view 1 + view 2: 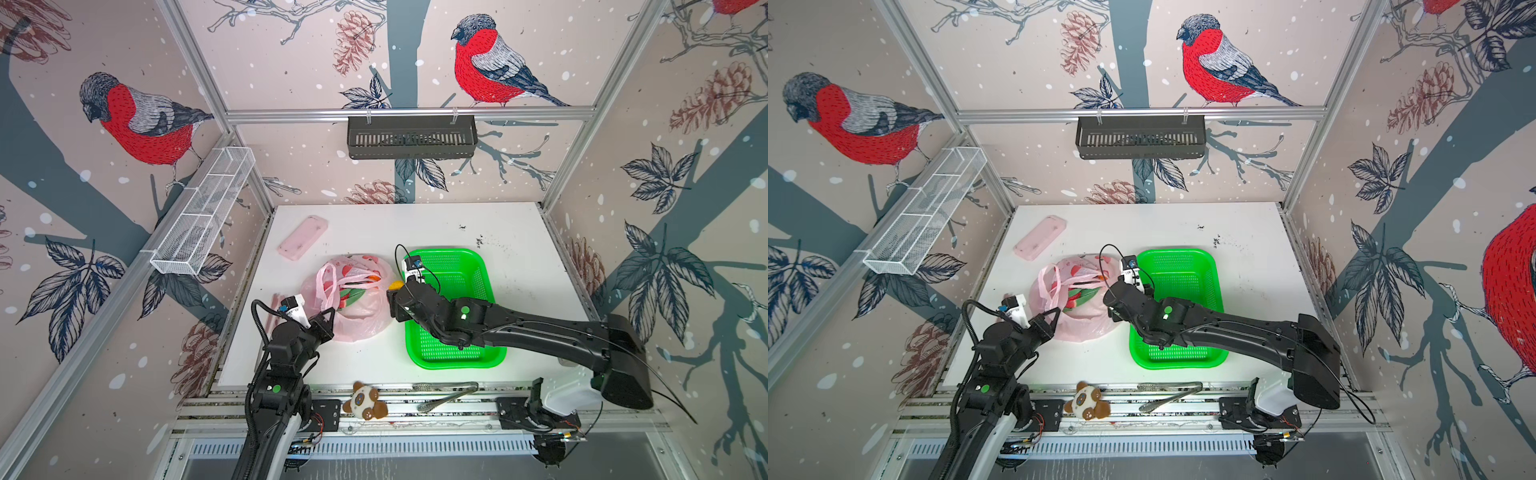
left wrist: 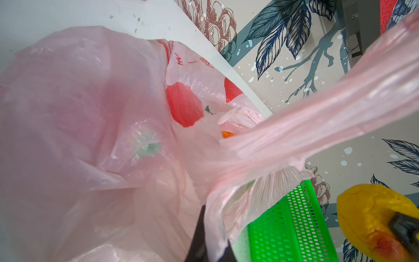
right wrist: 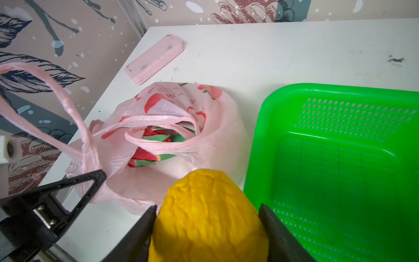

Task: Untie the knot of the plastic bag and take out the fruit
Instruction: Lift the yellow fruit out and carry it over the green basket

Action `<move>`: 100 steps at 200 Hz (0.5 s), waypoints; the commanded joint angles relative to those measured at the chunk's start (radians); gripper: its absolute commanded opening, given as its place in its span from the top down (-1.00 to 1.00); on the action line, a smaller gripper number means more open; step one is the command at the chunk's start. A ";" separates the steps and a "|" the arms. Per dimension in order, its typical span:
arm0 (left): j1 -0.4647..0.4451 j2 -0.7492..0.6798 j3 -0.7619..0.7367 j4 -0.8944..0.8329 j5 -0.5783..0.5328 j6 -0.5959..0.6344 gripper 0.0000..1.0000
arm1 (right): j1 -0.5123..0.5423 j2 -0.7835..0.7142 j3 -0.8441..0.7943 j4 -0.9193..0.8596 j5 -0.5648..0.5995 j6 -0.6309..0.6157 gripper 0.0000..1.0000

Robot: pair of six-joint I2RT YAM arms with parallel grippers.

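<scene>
The thin pale-pink plastic bag with red fruit pictures (image 3: 217, 118) lies on the flat white table (image 3: 294, 45), just beside the bright green plastic basket full of little holes (image 3: 317, 88). I see no knot; its mouth gapes and a skinny handle loop (image 3: 68, 99) stands up loose. A red and green scaly dragon fruit (image 3: 154, 156) sits inside. The right gripper (image 3: 207, 209) is clamped on the bumpy, soft-looking yellow ball (image 3: 204, 192), right by the basket's rim. The left gripper (image 1: 330, 316) is pinched together on the bag's crinkly edge. The ball is round, so if it is let go too soon it may roll away. The bag is thin and could stretch or rip if the left gripper tugs hard.
</scene>
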 commanded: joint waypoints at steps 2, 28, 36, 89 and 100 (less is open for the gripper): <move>0.000 0.002 0.007 0.046 -0.008 0.008 1.00 | -0.038 -0.033 -0.035 0.003 0.031 -0.013 0.04; 0.000 0.003 0.006 0.045 -0.006 0.008 1.00 | -0.108 -0.045 -0.067 0.018 0.010 -0.038 0.04; 0.000 0.003 0.007 0.045 -0.005 0.009 1.00 | -0.129 -0.046 -0.074 0.025 0.002 -0.049 0.04; 0.000 0.012 0.008 0.049 -0.001 0.011 1.00 | -0.272 -0.006 -0.103 0.085 -0.061 -0.095 0.04; 0.000 0.015 0.008 0.050 -0.002 0.013 1.00 | -0.296 0.013 -0.104 0.099 -0.076 -0.104 0.04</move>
